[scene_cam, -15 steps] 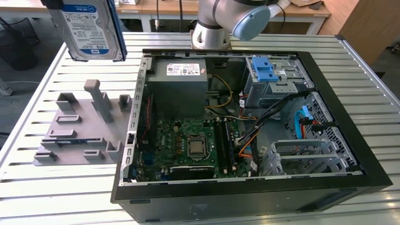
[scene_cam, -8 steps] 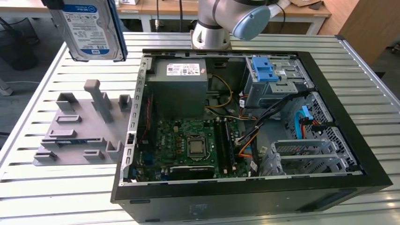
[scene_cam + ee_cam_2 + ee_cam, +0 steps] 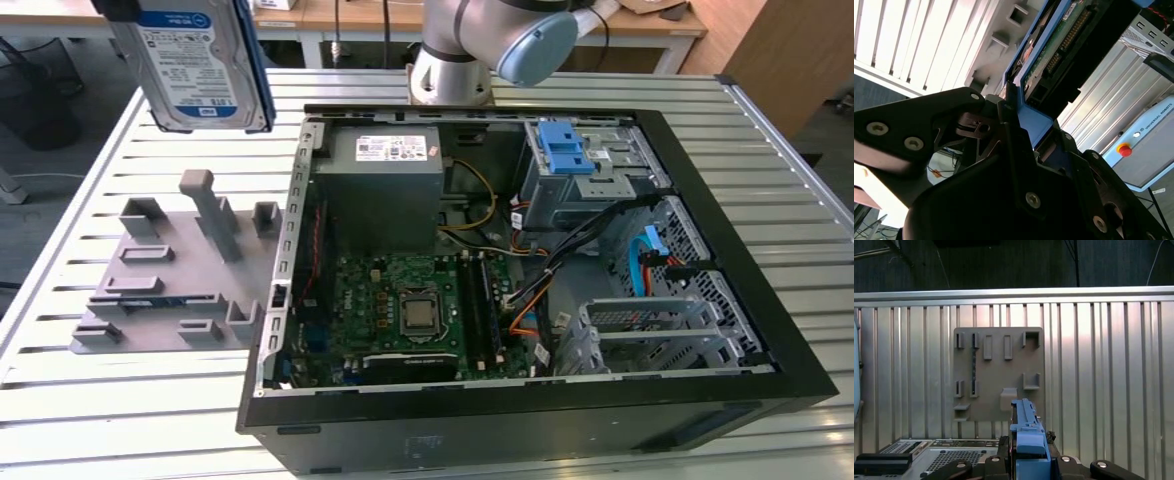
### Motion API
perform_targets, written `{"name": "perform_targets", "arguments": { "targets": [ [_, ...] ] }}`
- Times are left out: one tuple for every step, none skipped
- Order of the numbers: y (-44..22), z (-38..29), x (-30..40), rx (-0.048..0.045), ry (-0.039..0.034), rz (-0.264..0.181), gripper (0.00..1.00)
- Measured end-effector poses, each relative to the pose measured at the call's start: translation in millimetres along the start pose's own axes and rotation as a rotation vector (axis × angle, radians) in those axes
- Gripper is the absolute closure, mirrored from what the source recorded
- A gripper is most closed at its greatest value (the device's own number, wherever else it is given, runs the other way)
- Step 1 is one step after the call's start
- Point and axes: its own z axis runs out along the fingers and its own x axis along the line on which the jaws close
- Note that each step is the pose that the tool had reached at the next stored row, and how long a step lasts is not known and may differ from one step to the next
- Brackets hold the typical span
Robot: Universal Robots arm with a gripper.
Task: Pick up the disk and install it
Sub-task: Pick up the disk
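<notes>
In the exterior view the disk [image 3: 194, 60] hangs at the upper left, above the slatted metal tabletop [image 3: 120, 400] and a grey fixture plate [image 3: 147, 300]. The tool [image 3: 1029, 125] is clamped on its blue bracket. Rightward lies the open computer case [image 3: 534, 430]; wooden desks [image 3: 654, 25] stand behind.

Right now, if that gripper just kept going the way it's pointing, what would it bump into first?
Most likely the grey slotted holder plate on the slatted table. The gripper points down at it, and the disk it grips would touch first. Depth is hard to judge.
</notes>
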Motion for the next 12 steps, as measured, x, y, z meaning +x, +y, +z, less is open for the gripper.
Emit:
{"name": "perform_targets", "arguments": {
  "targets": [
    [-0.2, 0.0, 0.1, 0.0, 0.0, 0.0, 0.64],
    [-0.5, 0.0, 0.2, 0.0, 0.0, 0.0, 0.64],
    [-0.7, 0.0, 0.3, 0.0, 0.0, 0.0, 0.64],
    [-0.9, 0.0, 0.4, 0.0, 0.0, 0.0, 0.64],
    [-1.1, 0.0, 0.5, 0.0, 0.0, 0.0, 0.64],
    [-1.3, 0.0, 0.6, 0.0, 0.0, 0.0, 0.64],
    [-1.5, 0.0, 0.7, 0.0, 0.0, 0.0, 0.64],
    [-1.7, 0.0, 0.8, 0.0, 0.0, 0.0, 0.64],
    [-1.9, 0.0, 0.9, 0.0, 0.0, 0.0, 0.64],
    [-2.1, 0.0, 1.0, 0.0, 0.0, 0.0, 0.64],
    [-2.3, 0.0, 1.1, 0.0, 0.0, 0.0, 0.64],
    [-2.5, 0.0, 1.2, 0.0, 0.0, 0.0, 0.64]
  ]
}}
